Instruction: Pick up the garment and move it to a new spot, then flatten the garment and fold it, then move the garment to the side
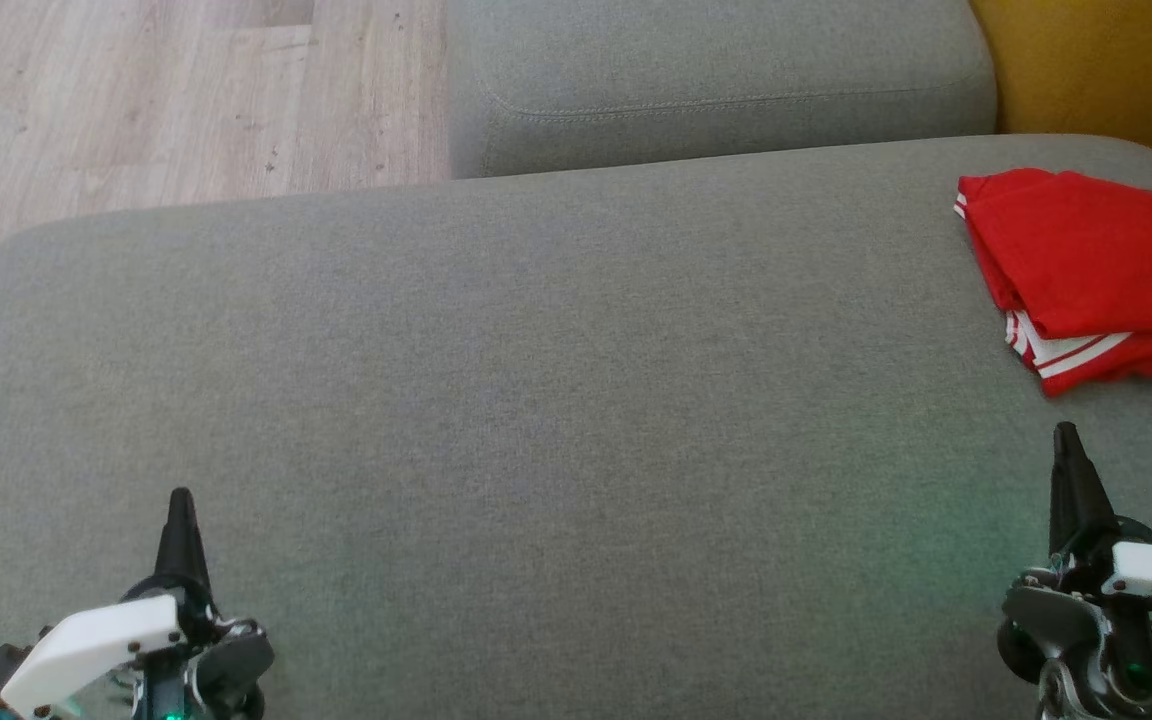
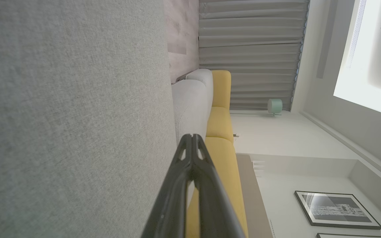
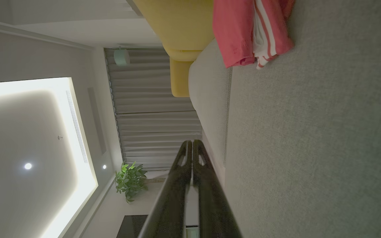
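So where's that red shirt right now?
In the head view the red shirt lies at the far right of the grey cushion, apart from and beyond the right gripper, near the yellow sofa.

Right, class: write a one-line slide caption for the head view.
Folded red-and-white fabric jersey lies far right on the grey fabric cushion; left gripper and right gripper shut, empty.

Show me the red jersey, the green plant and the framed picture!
red jersey (image 1: 1086, 250), head view, on its top folded layer.
green plant (image 3: 130, 180), right wrist view, on its leaves.
framed picture (image 2: 337, 209), left wrist view, on its middle.
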{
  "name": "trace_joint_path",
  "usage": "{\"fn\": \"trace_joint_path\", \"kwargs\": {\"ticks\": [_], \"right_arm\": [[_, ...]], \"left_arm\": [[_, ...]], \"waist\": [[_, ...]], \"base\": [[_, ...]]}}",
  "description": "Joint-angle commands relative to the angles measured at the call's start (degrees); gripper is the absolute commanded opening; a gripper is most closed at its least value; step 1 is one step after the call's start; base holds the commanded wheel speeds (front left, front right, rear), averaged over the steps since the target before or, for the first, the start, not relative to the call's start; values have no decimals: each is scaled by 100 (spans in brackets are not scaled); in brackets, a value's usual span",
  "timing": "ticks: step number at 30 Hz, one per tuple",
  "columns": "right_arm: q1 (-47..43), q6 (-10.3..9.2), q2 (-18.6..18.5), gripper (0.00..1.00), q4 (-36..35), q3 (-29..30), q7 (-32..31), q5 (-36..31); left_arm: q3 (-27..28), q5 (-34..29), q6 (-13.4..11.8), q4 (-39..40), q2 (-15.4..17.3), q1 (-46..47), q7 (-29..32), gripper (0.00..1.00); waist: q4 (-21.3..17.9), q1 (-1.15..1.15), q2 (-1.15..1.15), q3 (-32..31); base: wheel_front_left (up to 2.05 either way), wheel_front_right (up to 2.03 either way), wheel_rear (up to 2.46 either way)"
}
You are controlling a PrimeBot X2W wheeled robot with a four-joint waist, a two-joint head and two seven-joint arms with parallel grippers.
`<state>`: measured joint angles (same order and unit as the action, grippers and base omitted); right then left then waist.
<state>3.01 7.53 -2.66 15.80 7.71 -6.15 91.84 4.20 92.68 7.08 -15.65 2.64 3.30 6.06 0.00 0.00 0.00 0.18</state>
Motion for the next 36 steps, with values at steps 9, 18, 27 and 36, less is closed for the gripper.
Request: {"fn": "trace_joint_path", "kwargs": {"ticks": [9, 18, 27, 36], "right_arm": [[318, -4, -21, 0, -178, -120, -33, 34], [318, -4, -21, 0, -178, -120, -33, 34], [317, -4, -21, 0, -178, -120, -33, 34], [317, -4, -21, 0, -178, -120, -33, 34]], "left_arm": [[231, -51, 41, 162, 23, 288, 42, 0], [231, -50, 41, 162, 23, 288, 42, 0], [231, -50, 41, 162, 23, 288, 42, 0], [231, -50, 41, 162, 23, 288, 42, 0]], "waist": [[0, 0, 0, 0], [0, 0, 0, 0], [0, 0, 0, 0], [0, 0, 0, 0]], "base": [[0, 0, 0], [0, 0, 0], [0, 0, 0], [0, 0, 0]]}}
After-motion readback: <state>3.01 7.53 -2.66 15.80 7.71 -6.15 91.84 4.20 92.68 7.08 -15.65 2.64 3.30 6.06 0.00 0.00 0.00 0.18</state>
